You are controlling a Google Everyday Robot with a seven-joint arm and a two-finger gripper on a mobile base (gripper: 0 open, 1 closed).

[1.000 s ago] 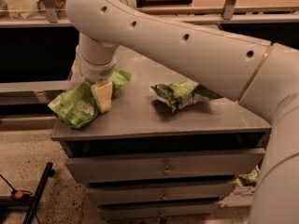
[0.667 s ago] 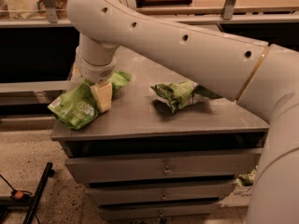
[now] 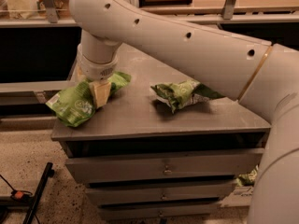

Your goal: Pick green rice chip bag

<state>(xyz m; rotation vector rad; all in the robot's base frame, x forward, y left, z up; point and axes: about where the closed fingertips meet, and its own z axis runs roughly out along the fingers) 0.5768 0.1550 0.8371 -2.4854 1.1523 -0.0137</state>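
Observation:
The green rice chip bag (image 3: 72, 105) is lime green with a white round logo. It lies at the left front corner of the grey cabinet top (image 3: 140, 118), partly over the edge. My gripper (image 3: 96, 90) points down onto the bag's middle. A cream fingertip (image 3: 101, 93) presses against the bag, and the gripper is shut on it. The bag still rests on the top. The bag's far end (image 3: 120, 80) sticks out to the right of the gripper.
A smaller, darker green bag with white edges (image 3: 180, 94) lies at the middle right of the top. My arm (image 3: 187, 45) spans above it. The cabinet has drawers (image 3: 163, 169) below. A dark shelf and rail run behind. A black stand leg (image 3: 39, 190) lies on the floor at the left.

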